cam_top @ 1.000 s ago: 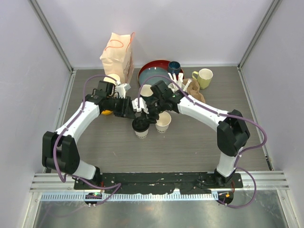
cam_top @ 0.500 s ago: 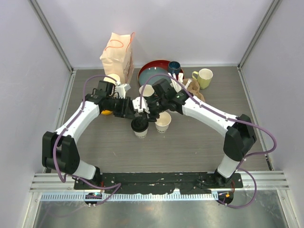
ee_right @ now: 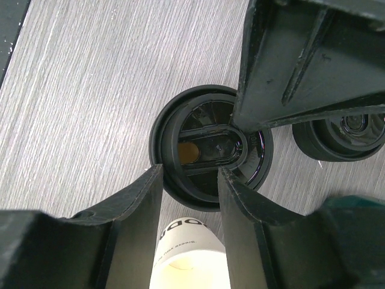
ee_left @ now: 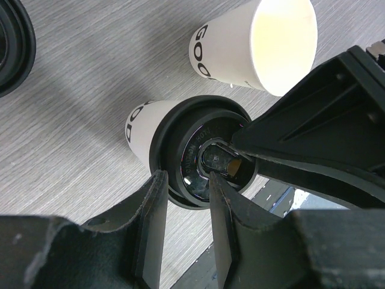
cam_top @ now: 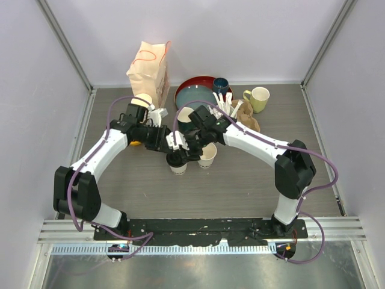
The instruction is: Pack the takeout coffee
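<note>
One takeout coffee cup, cream-white with a black sip lid, stands mid-table. A second cream cup stands just to its right, open and without a lid. Both grippers hover over the lidded cup from opposite sides. My left gripper is open, its fingertips over the near rim of the lid. My right gripper is open too, its tips at the lid's edge, and the open cup shows below between its fingers. Nothing is held.
A loose black lid lies beside the lidded cup. At the back stand a brown paper bag, a red plate with a blue bowl, a dark teal mug, a yellow-green mug and crumpled brown paper.
The right arm swung its elbow outwards and back, and its gripper shifted slightly left over the lidded cup. The left arm and both cups have stayed put.
</note>
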Tool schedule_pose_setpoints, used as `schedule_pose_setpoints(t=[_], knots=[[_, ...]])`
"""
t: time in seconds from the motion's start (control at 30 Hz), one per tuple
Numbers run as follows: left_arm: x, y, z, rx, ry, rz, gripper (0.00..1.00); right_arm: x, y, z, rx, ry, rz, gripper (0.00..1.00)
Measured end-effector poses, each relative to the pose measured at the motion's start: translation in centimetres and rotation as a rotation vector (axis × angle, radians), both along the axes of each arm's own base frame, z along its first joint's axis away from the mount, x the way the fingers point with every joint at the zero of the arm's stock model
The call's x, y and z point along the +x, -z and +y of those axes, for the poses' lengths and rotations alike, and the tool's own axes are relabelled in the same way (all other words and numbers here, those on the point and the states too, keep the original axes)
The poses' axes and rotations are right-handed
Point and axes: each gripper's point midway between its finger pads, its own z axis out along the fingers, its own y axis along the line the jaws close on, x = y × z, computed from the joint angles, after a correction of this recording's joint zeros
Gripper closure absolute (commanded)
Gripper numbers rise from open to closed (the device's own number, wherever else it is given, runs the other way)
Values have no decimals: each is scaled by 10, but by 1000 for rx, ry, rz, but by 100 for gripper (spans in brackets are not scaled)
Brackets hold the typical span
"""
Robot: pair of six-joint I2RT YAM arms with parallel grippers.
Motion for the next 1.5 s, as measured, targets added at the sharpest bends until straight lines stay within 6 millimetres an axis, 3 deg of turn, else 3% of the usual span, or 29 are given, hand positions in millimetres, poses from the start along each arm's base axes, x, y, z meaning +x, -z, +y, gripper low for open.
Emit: schedule_pose_setpoints(t=[0.3,0.83,1.5], knots=[[-6,6,0,6,13,16,66,3,4,0,-2,16,-8,58],[-3,12,-1,7,24,19,68,-6,7,5,150,101,-56,69],[1,12,0,17,48,-21,68,-9,8,11,239,237,-182,70]])
